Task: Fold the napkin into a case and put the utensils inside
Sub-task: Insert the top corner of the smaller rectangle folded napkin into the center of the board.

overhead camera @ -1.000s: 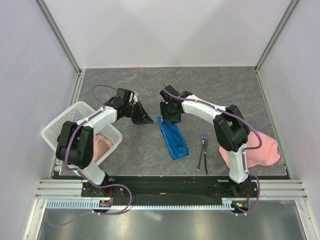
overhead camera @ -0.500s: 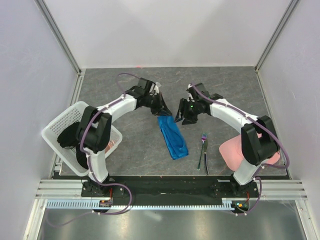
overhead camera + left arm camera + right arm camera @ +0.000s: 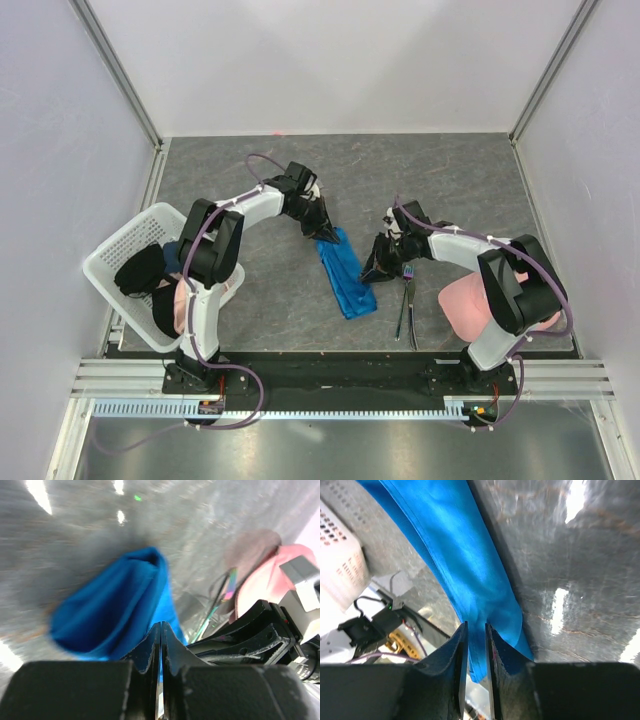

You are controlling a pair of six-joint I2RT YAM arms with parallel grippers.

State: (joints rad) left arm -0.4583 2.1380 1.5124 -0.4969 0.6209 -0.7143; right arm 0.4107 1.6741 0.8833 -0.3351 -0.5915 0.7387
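Fingers pressed together, the left gripper (image 3: 323, 231) sat at the far end of the blue napkin (image 3: 347, 275), which lay folded into a narrow strip on the grey table (image 3: 450, 180); whether it nipped any cloth could not be made out. The right gripper (image 3: 373, 271) met the strip's right edge, fingers a narrow slot apart with blue showing between, its hold equally unclear. Just beyond lay one fork (image 3: 403, 300) and one knife (image 3: 413, 325), then a pink cloth (image 3: 465, 300) half hidden under the right arm, and far left one white basket (image 3: 110, 250).
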